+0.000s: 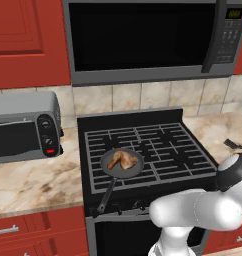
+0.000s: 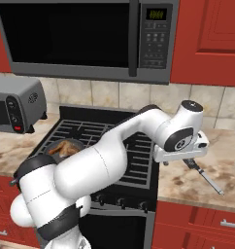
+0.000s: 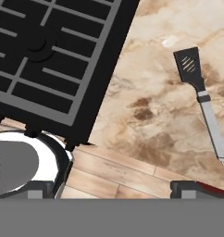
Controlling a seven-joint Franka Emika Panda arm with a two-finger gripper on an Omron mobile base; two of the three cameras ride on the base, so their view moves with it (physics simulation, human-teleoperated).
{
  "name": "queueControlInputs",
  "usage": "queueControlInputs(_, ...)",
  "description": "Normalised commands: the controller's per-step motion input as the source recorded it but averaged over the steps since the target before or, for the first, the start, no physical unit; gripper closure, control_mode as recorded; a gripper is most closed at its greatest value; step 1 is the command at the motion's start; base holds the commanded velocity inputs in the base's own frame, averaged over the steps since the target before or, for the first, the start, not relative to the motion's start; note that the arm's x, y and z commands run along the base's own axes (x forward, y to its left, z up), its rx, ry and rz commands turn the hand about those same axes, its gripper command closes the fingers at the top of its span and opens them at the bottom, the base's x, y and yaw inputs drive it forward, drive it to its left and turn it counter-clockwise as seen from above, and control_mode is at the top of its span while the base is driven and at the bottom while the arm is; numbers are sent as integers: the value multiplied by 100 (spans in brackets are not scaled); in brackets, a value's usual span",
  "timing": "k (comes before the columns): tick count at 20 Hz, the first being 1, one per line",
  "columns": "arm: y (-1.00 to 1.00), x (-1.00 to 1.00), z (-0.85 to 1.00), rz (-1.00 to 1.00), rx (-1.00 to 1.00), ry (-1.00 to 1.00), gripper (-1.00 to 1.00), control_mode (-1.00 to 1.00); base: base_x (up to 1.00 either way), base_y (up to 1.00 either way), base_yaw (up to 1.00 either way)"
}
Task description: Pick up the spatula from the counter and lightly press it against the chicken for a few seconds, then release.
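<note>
One gripper (image 3: 113, 189): its two dark tips stand wide apart with nothing between them, above the front edge of the counter (image 3: 151, 106), beside the stove (image 3: 49, 60).
The spatula (image 3: 204, 104): lies flat on the counter to the right of the stove, well apart from the chicken.
Bearing: in the hand view it sits right of the midline between the tips and further up, so the hand is not over it yet.
Long axis: near up-and-down in the hand view, slightly slanted. The slotted head is far and the loop end near.
Grip judgement: the line between the tips already runs across the handle, so a sideways shift should do, with little roll.
Make: thin black slotted blade and a slim grey handle that looks like metal.
Counter surface: smooth, beige-brown marbled stone.
The chicken (image 1: 124, 159): a browned piece in a dark round pan (image 1: 107, 170) on the stove's front-left grate.
</note>
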Motion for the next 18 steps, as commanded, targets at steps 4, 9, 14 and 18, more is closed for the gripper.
queueControlInputs(4,-21,1,-5,4,0,0,-100,-100,0,0,0)
queueControlInputs(9,-20,7,-4,4,1,0,-100,-100,0,0,0)
queueControlInputs(14,-17,12,-11,4,1,0,-100,-100,0,0,0)
queueControlInputs(18,-12,17,-16,3,0,0,-100,-100,0,0,0)
